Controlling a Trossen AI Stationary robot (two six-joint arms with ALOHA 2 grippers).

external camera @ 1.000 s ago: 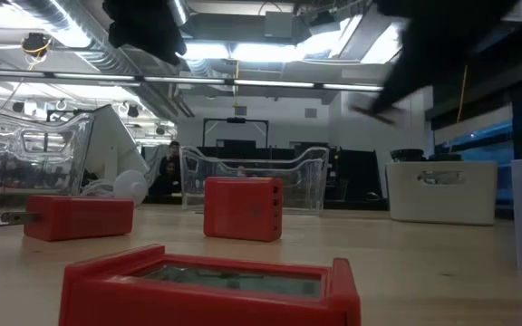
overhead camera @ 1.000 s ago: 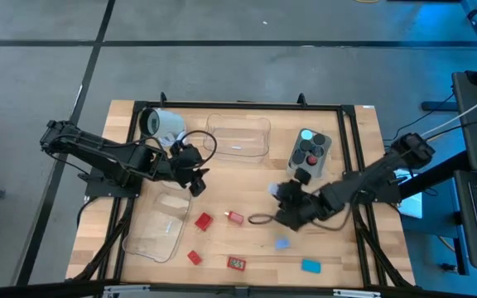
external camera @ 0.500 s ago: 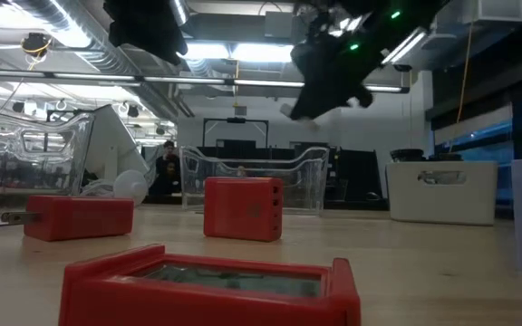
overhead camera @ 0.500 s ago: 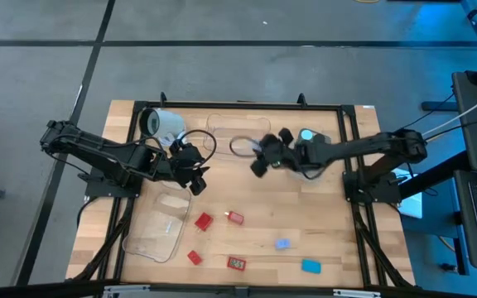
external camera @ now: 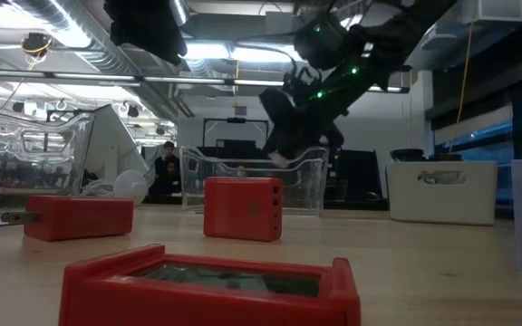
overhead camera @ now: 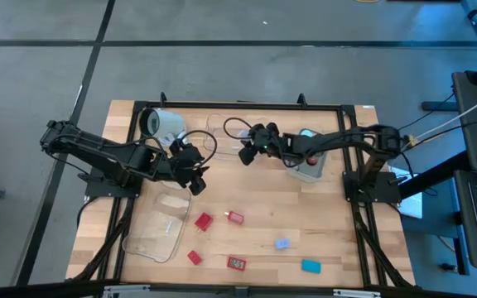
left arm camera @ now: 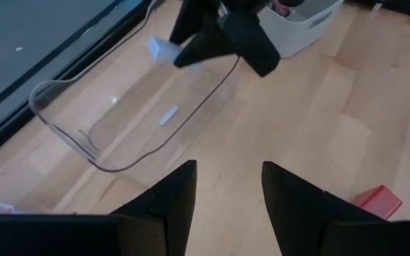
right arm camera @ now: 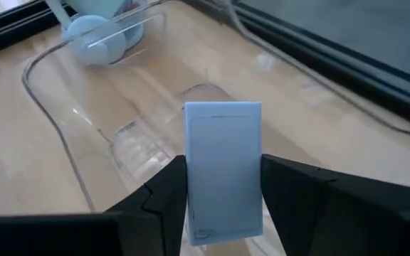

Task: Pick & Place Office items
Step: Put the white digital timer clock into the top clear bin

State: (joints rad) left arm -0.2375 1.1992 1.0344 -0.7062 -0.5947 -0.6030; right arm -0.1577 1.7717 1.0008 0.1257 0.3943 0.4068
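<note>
My right gripper (overhead camera: 245, 154) is shut on a pale lavender piece (right arm camera: 223, 167) and hangs over the right part of the clear tray (overhead camera: 238, 136) at the table's far middle. From the left wrist view the piece (left arm camera: 160, 51) shows above that tray (left arm camera: 130, 117). My left gripper (overhead camera: 195, 179) hovers open and empty left of centre, near the tray's near left corner. Red blocks (overhead camera: 203, 221) (overhead camera: 235, 218) (overhead camera: 237, 263), a blue block (overhead camera: 282, 244) and a teal block (overhead camera: 310, 266) lie flat on the near half of the table. My right gripper pinches the pale piece by its two long sides (right arm camera: 196, 203) between the two fingers (right arm camera: 164, 195). The fingers slant down from the table's right and lie along the piece, whose free end sticks out past the tips. It is lifted clear, above the tray.
A grey tub (overhead camera: 311, 155) with round knobs stands right of the tray, under my right arm. A white mug (overhead camera: 162, 124) lies at the far left. A second clear tray (overhead camera: 160, 230) lies near left. The wood between the trays and the blocks is bare.
My right gripper has swung from the near right of centre toward the far edge and the left, rolling as it went, and now hangs lower over the clear tray with the pale piece held shut between its fingers.
</note>
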